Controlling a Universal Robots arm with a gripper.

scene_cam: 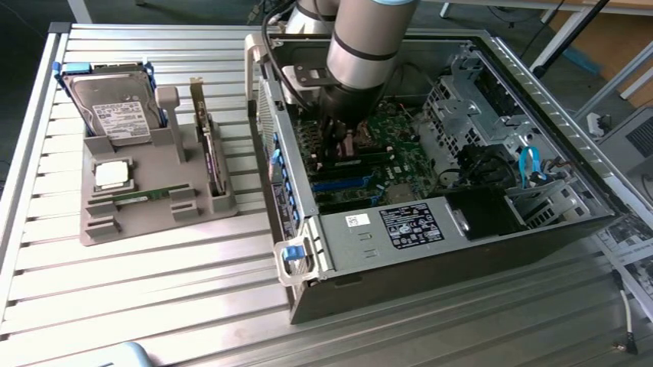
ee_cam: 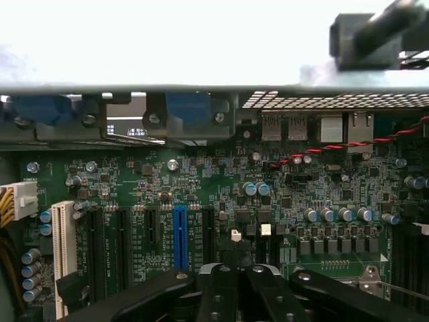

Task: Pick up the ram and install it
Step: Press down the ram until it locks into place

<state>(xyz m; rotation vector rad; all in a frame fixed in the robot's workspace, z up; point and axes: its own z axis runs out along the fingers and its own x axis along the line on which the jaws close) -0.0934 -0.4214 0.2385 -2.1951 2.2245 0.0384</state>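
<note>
- Ram (scene_cam: pixel 136 197): a thin green stick lies flat in the grey holder (scene_cam: pixel 153 222) on the bench (scene_cam: pixel 153 290), well apart from the claw (scene_cam: pixel 342 149) and outside the wall of the open computer case (scene_cam: pixel 439 252)
- Claw closed, reaching down inside the case, its tips just above the green motherboard (ee_cam: pixel 201 181); the dark fingers (ee_cam: pixel 218 295) sit pressed together in the wrist view, and whether anything thin is pinched between them cannot be told
- Directly ahead of the claw stand two dark narrow upright parts with pale tabs; a blue slot (ee_cam: pixel 179 235) runs just beside them, and what look like long dark memory slots (ee_cam: pixel 409 261) lie further off to the other side
- Judged from this, the work over the board calls for care: a stick should meet its slot square, notch matched to the key, end latches swung open
- Pressure is best applied straight down and evenly along the top edge; a tilted push risks bent contacts or a flexed board
- Nearby capacitors (ee_cam: pixel 335 215) and the red-and-black wire (ee_cam: pixel 348 144) leave little room for sideways drift
</note>
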